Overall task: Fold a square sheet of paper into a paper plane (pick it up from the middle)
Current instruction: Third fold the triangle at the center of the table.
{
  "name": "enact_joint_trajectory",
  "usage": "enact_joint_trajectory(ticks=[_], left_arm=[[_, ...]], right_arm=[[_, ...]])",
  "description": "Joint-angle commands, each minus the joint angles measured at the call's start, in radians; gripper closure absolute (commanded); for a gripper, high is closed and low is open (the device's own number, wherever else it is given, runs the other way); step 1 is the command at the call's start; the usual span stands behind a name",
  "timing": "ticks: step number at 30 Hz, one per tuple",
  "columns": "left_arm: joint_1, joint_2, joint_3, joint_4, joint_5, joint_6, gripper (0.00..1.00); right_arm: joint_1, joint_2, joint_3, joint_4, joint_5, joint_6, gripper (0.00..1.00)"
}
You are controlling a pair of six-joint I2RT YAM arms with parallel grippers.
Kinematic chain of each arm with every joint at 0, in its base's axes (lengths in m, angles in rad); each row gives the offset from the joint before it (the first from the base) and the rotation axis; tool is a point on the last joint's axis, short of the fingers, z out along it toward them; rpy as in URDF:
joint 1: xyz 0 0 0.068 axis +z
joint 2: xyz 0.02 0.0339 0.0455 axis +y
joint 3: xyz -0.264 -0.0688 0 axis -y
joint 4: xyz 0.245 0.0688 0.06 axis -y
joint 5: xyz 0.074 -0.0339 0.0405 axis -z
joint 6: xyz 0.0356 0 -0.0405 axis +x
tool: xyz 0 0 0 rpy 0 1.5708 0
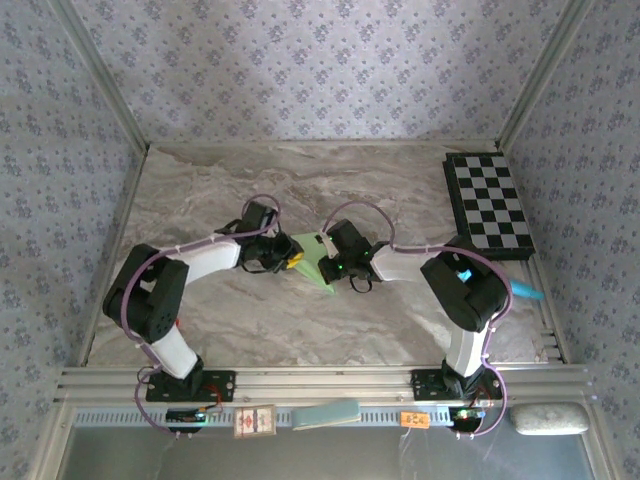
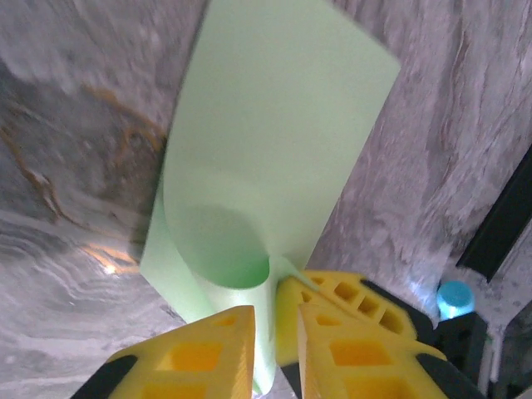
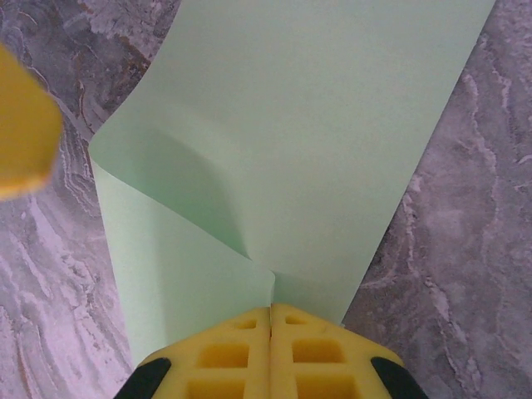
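We see the right gripper (image 3: pixel 272 309) shut tight. Its two yellow fingers pinch the fold of the pale green paper plane (image 3: pixel 316 125). The paper spreads out wide in front of those fingers and curls over the marble table (image 3: pixel 474 249). The left gripper (image 2: pixel 276 316) is just beside the right one. Its fingers (image 2: pixel 199 353) stand a little apart, with nothing between them. They do not squeeze the paper.

No writing can be read anywhere: the small card (image 1: pixel 255 421) and the orange tag (image 1: pixel 415 420) below the front rail (image 1: pixel 330 383) are too small to make out.
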Motion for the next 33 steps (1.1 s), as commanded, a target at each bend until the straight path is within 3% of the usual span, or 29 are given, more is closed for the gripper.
enact_joint_trajectory(ticks=[1,10,33], left_arm=[[-0.020,-0.005,-0.020,0.146,0.031,-0.086,0.83],[-0.048,0.066,0.000,0.157,0.034,-0.090,0.89],[-0.063,0.102,-0.022,0.136,0.056,-0.050,0.90]], right_arm=[[-0.005,0.030,0.009,-0.036,-0.003,0.010,1.00],[-0.008,0.029,0.008,-0.040,-0.002,0.012,1.00],[-0.012,0.041,0.022,-0.059,0.002,0.018,1.00]])
